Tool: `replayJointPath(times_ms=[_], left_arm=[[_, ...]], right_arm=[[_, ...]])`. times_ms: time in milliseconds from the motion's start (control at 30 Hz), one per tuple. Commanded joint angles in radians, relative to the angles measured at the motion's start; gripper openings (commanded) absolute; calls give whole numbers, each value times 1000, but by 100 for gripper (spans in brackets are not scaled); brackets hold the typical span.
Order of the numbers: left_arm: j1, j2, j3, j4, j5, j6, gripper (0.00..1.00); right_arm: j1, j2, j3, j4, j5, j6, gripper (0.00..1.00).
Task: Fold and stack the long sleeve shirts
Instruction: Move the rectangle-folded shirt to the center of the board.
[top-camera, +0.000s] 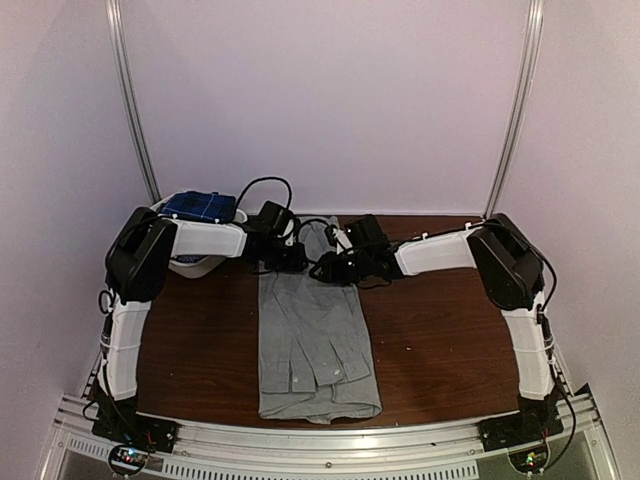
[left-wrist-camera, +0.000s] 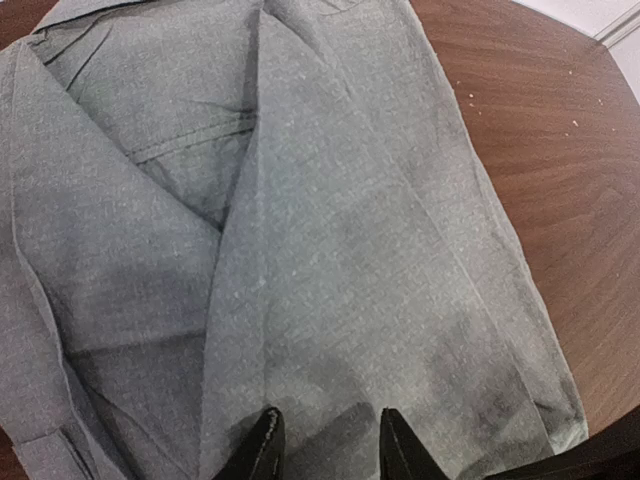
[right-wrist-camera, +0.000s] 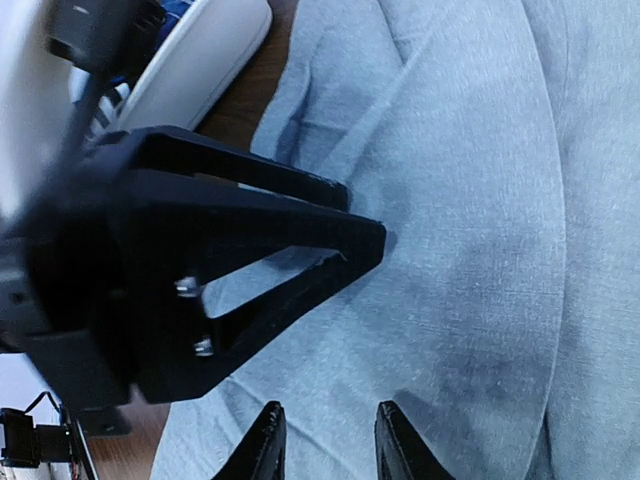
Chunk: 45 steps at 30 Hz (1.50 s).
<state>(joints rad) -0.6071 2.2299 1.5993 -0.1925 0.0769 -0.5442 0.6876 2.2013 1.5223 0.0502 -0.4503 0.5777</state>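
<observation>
The left pincer (left-wrist-camera: 330, 445) and right pincer (right-wrist-camera: 328, 440) hang with jaws partly apart at the far end of the grey shirt (top-camera: 315, 340) (folded into a long strip), which lies along the middle of the table (top-camera: 440, 330).

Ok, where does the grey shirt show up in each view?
Top external: grey shirt lies mid-table, stretching to the near edge.
Left wrist: it fills most of the frame.
Right wrist: it covers centre and right.
Shared landmark: brown table beside it.
</observation>
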Motion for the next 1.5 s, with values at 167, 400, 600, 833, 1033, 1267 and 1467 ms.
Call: replayJointPath(times_ms=[167, 400, 600, 833, 1033, 1267, 1467], left_arm=[[8, 123, 126, -18, 30, 38, 32], [-32, 205, 271, -32, 79, 32, 32], [-45, 230, 347, -54, 66, 4, 32], [-34, 122, 264, -38, 8, 1, 33], [-17, -1, 149, -5, -4, 20, 34], [-18, -97, -2, 14, 38, 18, 33], [-19, -247, -224, 52, 62, 13, 33]], right_arm=[[-40, 66, -83, 117, 9, 125, 30], [-84, -68, -316, 208, 103, 191, 30], [-118, -107, -383, 226, 92, 168, 31], [-171, -83, -301, 146, 34, 88, 32], [-184, -48, -156, 63, 9, 25, 33], [-210, 92, 79, 14, -13, 22, 33], [-253, 278, 334, -30, -37, 50, 31]])
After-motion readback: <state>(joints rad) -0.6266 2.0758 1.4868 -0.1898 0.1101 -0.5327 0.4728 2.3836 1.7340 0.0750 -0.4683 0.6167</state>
